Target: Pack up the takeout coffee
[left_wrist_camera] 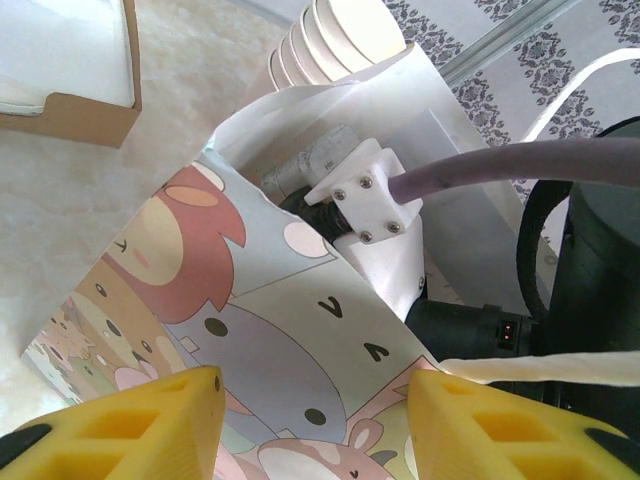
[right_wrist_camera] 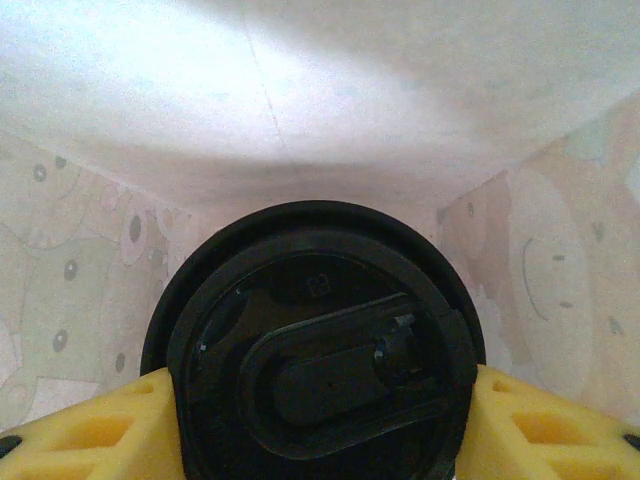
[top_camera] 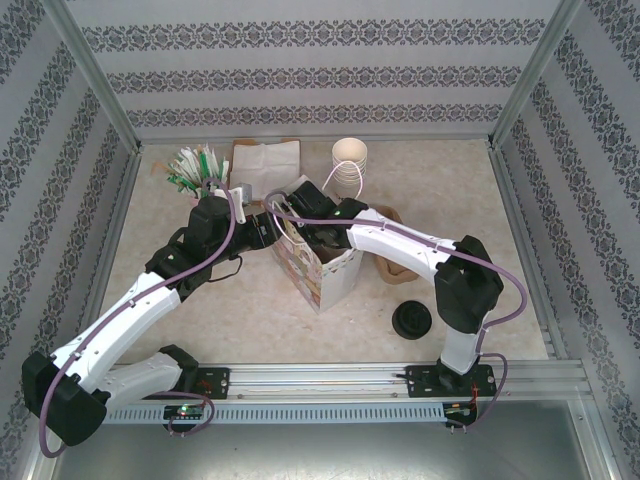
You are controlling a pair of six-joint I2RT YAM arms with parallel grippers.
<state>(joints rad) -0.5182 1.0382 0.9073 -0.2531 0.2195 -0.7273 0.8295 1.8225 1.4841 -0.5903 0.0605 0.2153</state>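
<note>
The takeout coffee's round black lid (right_wrist_camera: 318,345) sits between my right gripper's yellow fingers (right_wrist_camera: 110,430), seen from above inside the cartoon-printed paper bag (top_camera: 322,270). My right gripper (right_wrist_camera: 322,405) is shut on the coffee; the cream cup below the lid is hidden. In the top view the right wrist (top_camera: 318,232) reaches down into the bag's open mouth. My left gripper (left_wrist_camera: 315,420) is open at the bag's left side (left_wrist_camera: 270,330), its fingers wide apart with the printed wall in front of them. From above, the left gripper (top_camera: 266,232) stands against that wall.
A stack of lidless cream cups (top_camera: 350,160) stands behind the bag, also the stack (left_wrist_camera: 330,40). Loose black lids (top_camera: 412,320) lie front right, a brown paper item (top_camera: 396,268) right of the bag. A cardboard napkin box (top_camera: 265,158) and a bundle of straws (top_camera: 195,168) sit at the back left.
</note>
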